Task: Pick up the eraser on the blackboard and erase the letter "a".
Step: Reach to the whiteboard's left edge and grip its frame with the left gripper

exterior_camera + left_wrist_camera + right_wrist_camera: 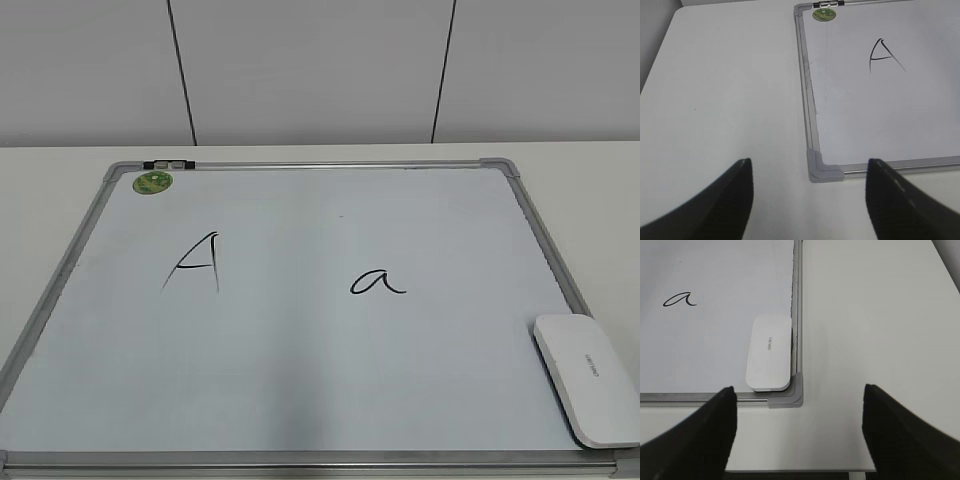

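The blackboard (300,400) is a white board with a silver frame, lying flat on the table. The letter "a" (377,282) is written right of its middle and also shows in the right wrist view (680,300). The eraser (588,377) lies flat in the board's near right corner; it also shows in the right wrist view (770,352). My right gripper (797,405) is open and empty, hovering just before that corner, short of the eraser. My left gripper (809,172) is open and empty over the board's near left corner (822,170). Neither gripper shows in the exterior view.
A capital "A" (195,262) is written on the board's left half. A round green sticker (154,182) and a small clip (168,163) sit at the far left corner. The white table (590,200) surrounds the board; its near edge (800,470) lies under my right gripper.
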